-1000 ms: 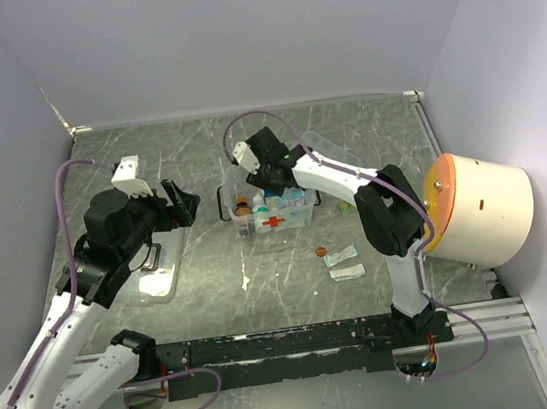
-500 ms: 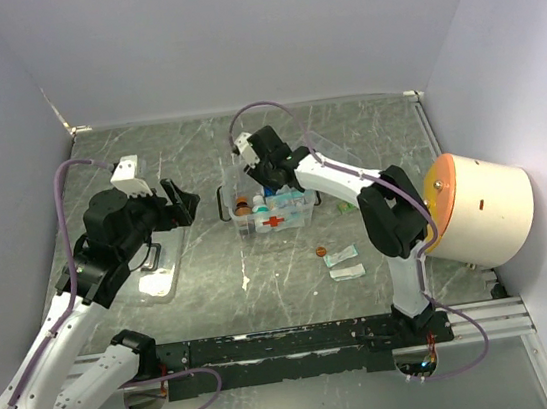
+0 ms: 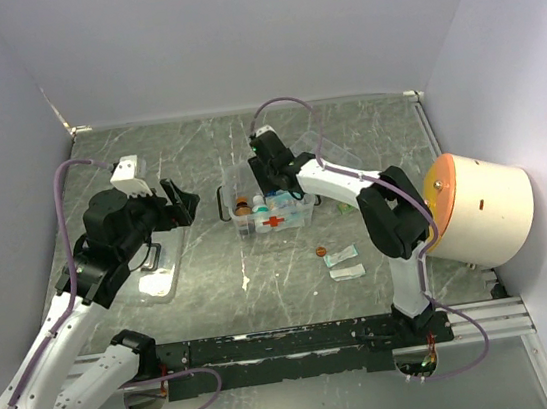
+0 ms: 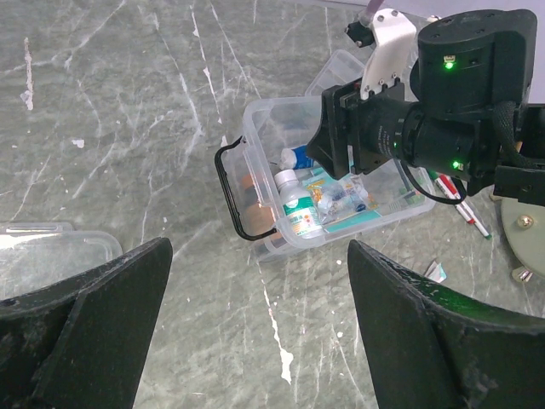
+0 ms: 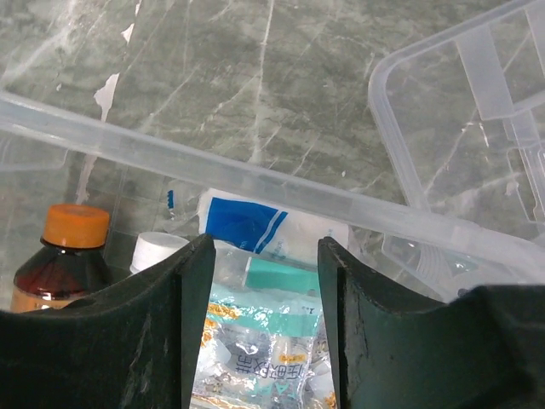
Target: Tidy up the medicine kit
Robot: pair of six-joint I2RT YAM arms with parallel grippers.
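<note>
Hovering over the medicine kit [image 3: 273, 223] (mid-table, clear tray [image 5: 477, 128] just beside it), your right gripper [image 5: 262, 247] has its fingers spread w/ nothing between them, directly above the foil packet [image 5: 255, 358] lying inside. That reads as a drop-off or tidy step, so lift straight up, clearing the kit's rim & not snagging the brown bottle [image 5: 64, 256]. Left gripper [image 4: 255, 256] is spread wide, empty, off to the kit's left. Sachets [image 3: 342, 256] on the table look like your next pick.

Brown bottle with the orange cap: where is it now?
In the top view the brown bottle stands inside the medicine kit at its left end, beside a white-capped bottle, left of the right gripper.
</note>
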